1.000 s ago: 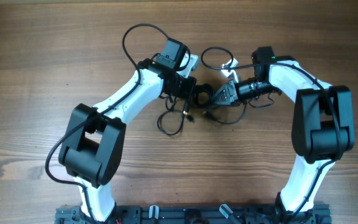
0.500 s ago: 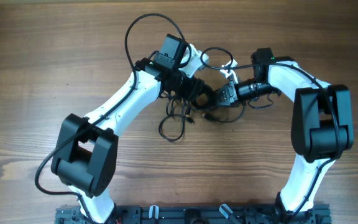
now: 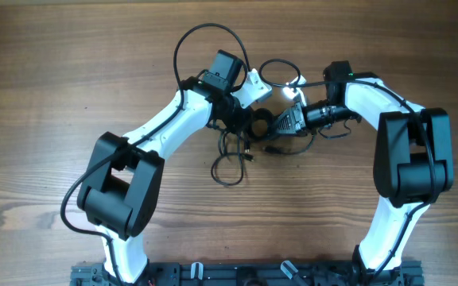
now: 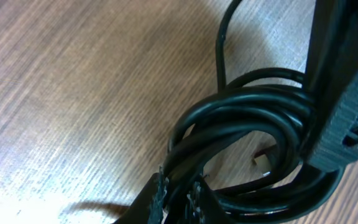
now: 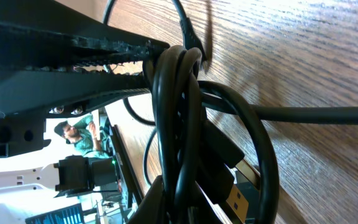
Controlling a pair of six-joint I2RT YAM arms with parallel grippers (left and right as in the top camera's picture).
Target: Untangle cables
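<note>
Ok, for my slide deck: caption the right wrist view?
Right gripper shut on looped black cables, a plug beneath, wooden table behind.

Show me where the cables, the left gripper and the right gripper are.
cables (image 4: 247, 106), left wrist view, on the coiled bundle.
left gripper (image 3: 258, 125), overhead view, midway between its fingertips.
right gripper (image 3: 277, 125), overhead view, midway between its fingertips.
</note>
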